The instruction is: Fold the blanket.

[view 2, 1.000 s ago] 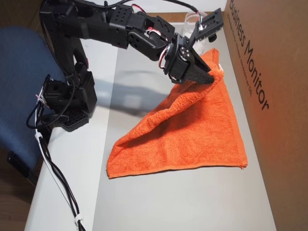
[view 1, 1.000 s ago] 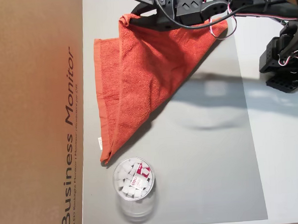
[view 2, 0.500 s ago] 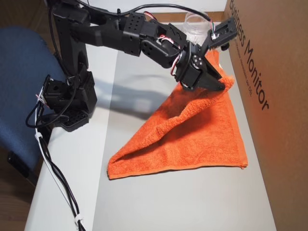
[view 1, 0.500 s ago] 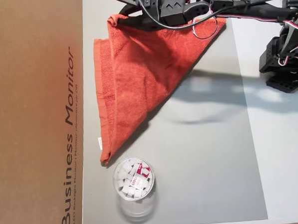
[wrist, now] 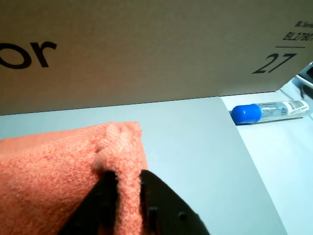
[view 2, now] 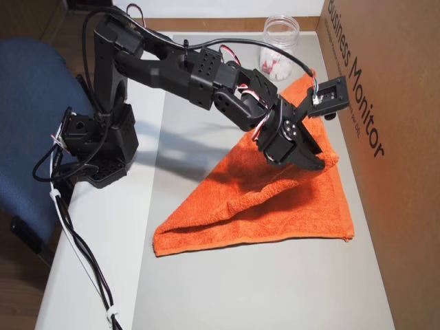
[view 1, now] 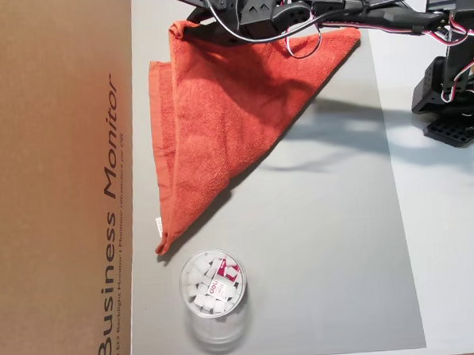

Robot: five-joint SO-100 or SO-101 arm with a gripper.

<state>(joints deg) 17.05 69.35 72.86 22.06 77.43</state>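
Observation:
The orange-red blanket point(view 1: 218, 115) lies folded into a triangle on the grey mat point(view 1: 328, 244), beside the cardboard box. It also shows in the other overhead view point(view 2: 275, 199) and the wrist view point(wrist: 49, 171). Its small white tag point(view 1: 157, 224) sits near the corner by the jar. My gripper point(view 2: 324, 161) is shut on a raised fold of the blanket's edge next to the box. In the wrist view, the black fingers point(wrist: 105, 196) pinch a ridge of cloth, with the gripper point(wrist: 124, 191) low in frame. In an overhead view, the gripper point(view 1: 190, 14) is mostly hidden under the arm.
A tall cardboard box point(view 1: 55, 187) walls one long side of the mat. A clear plastic jar point(view 1: 214, 294) with white pieces stands near the blanket's far corner. A blue-capped tube point(wrist: 269, 111) lies off the mat. The arm's base point(view 2: 96, 144) is clamped at the table edge by a blue chair point(view 2: 34, 103).

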